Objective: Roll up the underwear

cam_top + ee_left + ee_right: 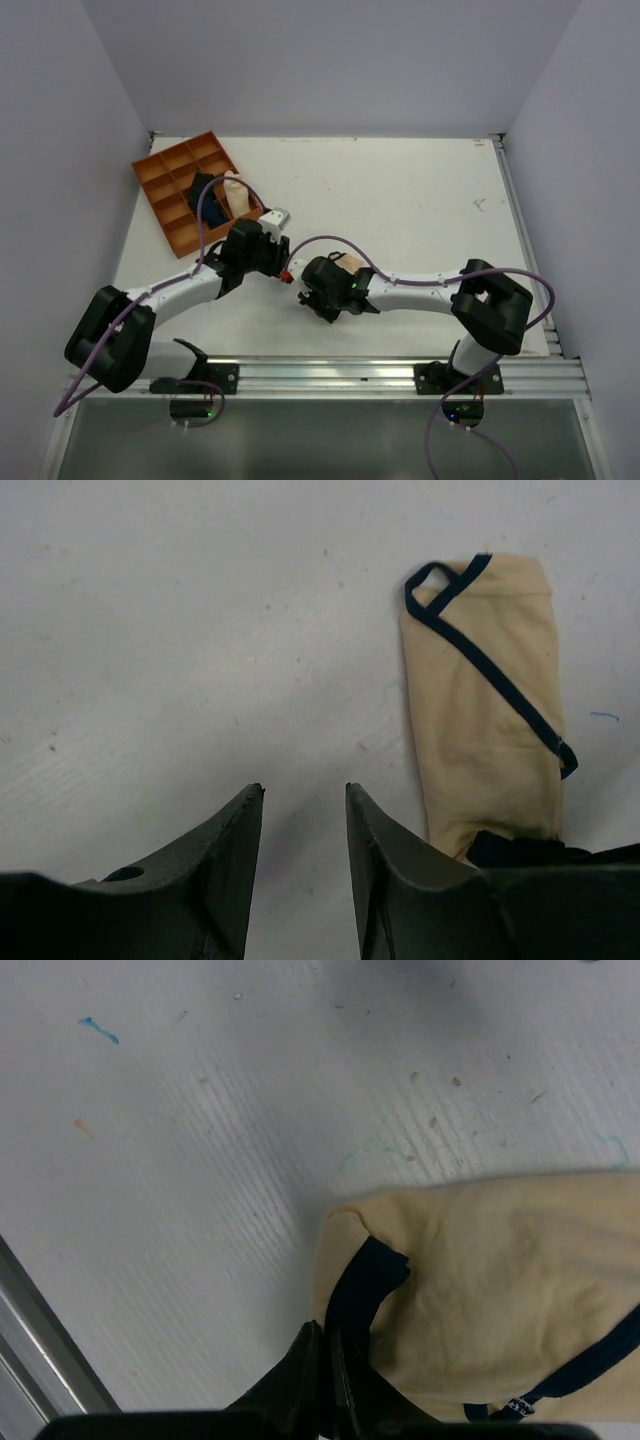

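Just one underwear (490, 710) was in play, a tan piece with a thin dark edge band, folded into a narrow strip and lying flat on the white table (400, 200) under and behind the right gripper. The right gripper (325, 1345) had its two fingers pressed together at one end of the strip, pinching the cloth beside the dark band. The left gripper (305, 805) sat just beside the garment, touching nothing, its two fingers apart with only bare tabletop between them. At the far left corner stood one orange divided tray (172, 149) holding two cloths in neighbouring compartments: one dark blue cloth (203, 190) and one pale cream roll (236, 195).
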You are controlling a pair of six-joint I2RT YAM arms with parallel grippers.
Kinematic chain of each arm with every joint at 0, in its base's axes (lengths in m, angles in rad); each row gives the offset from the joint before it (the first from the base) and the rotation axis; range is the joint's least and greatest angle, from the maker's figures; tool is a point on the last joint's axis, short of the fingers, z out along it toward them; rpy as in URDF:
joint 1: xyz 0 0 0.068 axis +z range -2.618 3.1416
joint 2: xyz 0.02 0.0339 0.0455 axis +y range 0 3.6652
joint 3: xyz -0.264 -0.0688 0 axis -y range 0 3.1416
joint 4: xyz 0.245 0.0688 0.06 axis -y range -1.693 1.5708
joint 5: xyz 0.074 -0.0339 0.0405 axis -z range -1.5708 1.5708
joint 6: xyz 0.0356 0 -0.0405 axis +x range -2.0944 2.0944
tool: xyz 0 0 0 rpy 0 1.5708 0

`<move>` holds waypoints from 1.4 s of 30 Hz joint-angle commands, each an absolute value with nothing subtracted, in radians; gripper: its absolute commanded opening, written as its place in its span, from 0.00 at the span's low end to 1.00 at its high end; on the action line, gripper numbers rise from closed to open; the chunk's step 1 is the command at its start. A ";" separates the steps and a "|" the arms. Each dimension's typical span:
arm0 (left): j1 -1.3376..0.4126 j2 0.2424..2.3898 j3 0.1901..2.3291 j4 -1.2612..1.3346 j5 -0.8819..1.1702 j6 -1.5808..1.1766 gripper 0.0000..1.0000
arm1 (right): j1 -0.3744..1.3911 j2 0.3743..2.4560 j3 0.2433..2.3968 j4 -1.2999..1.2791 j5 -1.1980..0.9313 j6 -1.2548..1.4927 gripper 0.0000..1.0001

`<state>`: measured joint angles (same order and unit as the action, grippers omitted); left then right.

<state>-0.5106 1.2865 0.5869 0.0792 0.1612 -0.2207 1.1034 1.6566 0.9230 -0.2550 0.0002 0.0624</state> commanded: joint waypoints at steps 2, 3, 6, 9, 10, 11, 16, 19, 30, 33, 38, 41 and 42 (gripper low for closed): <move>-0.492 1.350 0.592 0.002 0.268 -0.199 0.41 | 1.091 1.629 0.920 -0.287 0.008 0.078 0.00; -0.489 1.354 0.586 0.002 0.265 -0.196 0.41 | 1.083 1.629 0.922 -0.287 0.003 0.077 0.00; -0.476 1.368 0.592 -0.035 0.259 -0.193 0.36 | 1.057 1.618 0.925 -0.288 -0.047 0.074 0.00; -0.450 1.324 0.571 0.020 0.326 -0.195 0.31 | 1.017 1.606 0.927 -0.293 -0.122 0.080 0.00; -0.440 1.307 0.562 0.034 0.342 -0.196 0.30 | 1.005 1.598 0.928 -0.295 -0.145 0.081 0.00; -0.422 1.264 0.534 0.052 0.363 -0.198 0.30 | 0.990 1.595 0.927 -0.295 -0.184 0.083 0.00; -0.384 1.177 0.459 0.184 0.408 -0.222 0.33 | 0.901 1.583 0.901 -0.279 -0.378 0.092 0.00; -0.382 1.167 0.397 0.339 0.614 -0.236 0.38 | 0.847 1.601 0.887 -0.253 -0.509 0.097 0.00; -0.439 1.152 0.368 0.484 0.769 -0.095 0.36 | 0.756 1.743 0.890 -0.189 -0.725 0.144 0.00; -0.468 1.176 0.376 0.488 0.784 -0.052 0.38 | 0.741 1.761 0.896 -0.189 -0.755 0.153 0.00; -0.501 1.249 0.439 0.390 0.824 0.089 0.38 | 0.710 1.799 0.903 -0.189 -0.805 0.167 0.00; -0.531 1.221 0.486 0.318 0.833 0.181 0.38 | 0.690 1.815 0.896 -0.155 -0.842 0.189 0.00; -0.538 1.210 0.509 0.280 0.841 0.214 0.39 | 0.684 1.818 0.887 -0.146 -0.850 0.195 0.00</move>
